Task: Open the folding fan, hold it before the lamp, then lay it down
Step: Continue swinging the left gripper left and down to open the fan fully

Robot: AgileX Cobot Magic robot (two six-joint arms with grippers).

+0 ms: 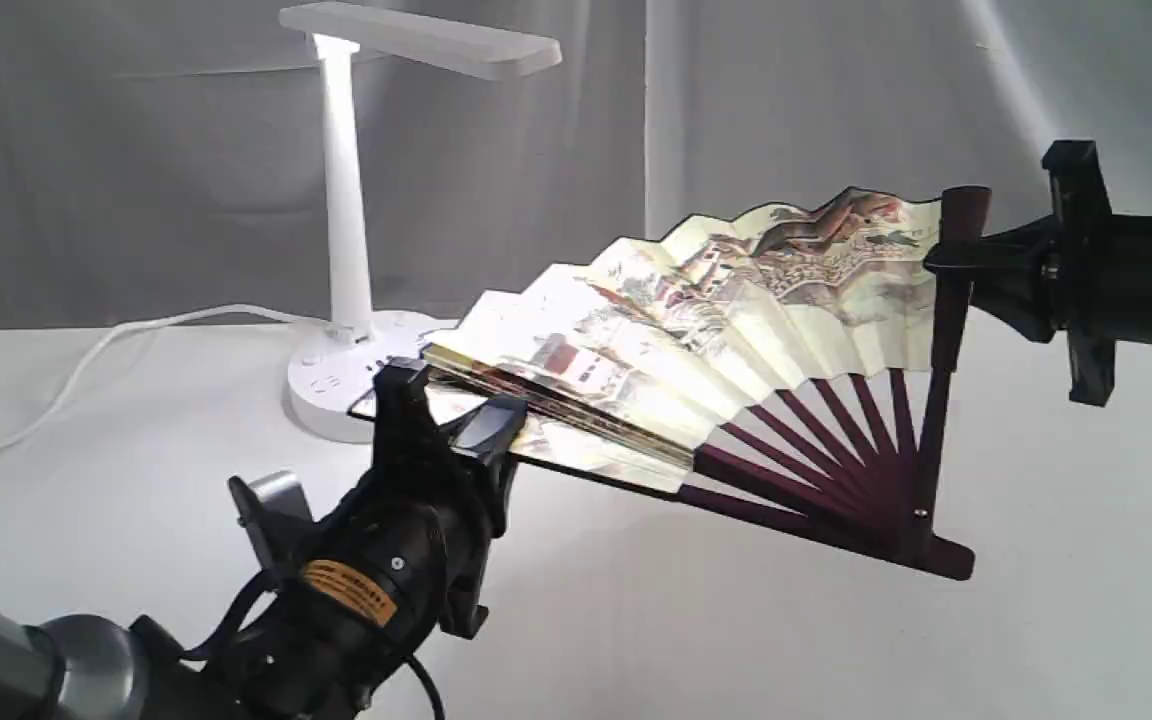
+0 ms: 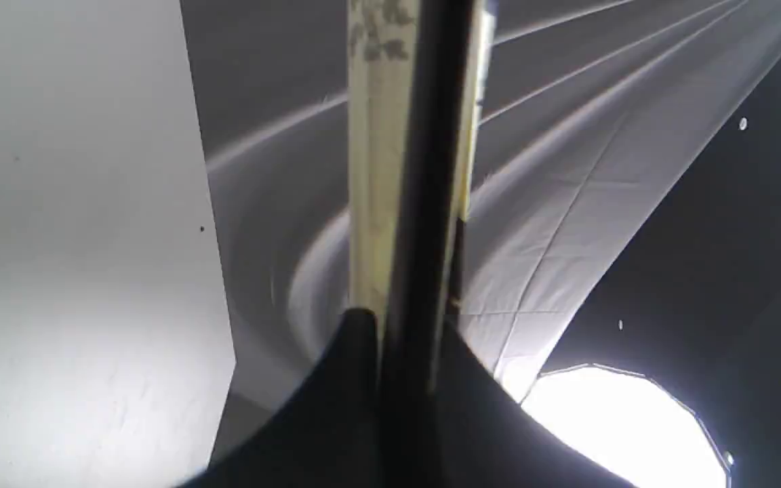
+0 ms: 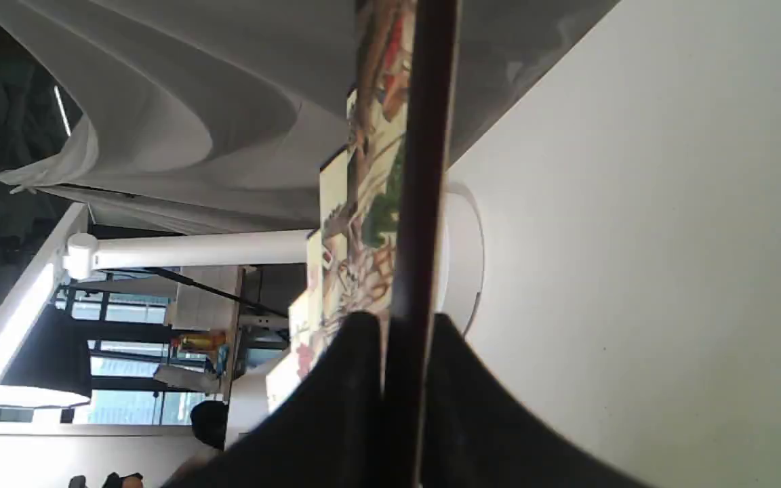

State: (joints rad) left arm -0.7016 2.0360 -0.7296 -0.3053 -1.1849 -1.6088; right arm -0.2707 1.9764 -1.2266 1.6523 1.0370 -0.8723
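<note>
The folding fan (image 1: pixel 736 320) is spread partly open above the white table, cream pleats painted with a landscape, maroon ribs meeting at a pivot low on the right. My left gripper (image 1: pixel 456 405) is shut on the fan's lower guard and bunched pleats near the lamp's base; that dark guard (image 2: pixel 424 224) runs between its fingers. My right gripper (image 1: pixel 946 262) is shut on the upright guard (image 3: pixel 421 203) at the fan's right edge. The white lamp (image 1: pixel 346 200) stands at the back left, lit, behind the fan's left end; its stem (image 3: pixel 194 249) shows sideways past the pleats.
The lamp's white cord (image 1: pixel 86 360) trails left across the table. A grey cloth backdrop (image 1: pixel 786 100) hangs behind. The white tabletop (image 1: pixel 686 640) stretches in front of and beneath the fan.
</note>
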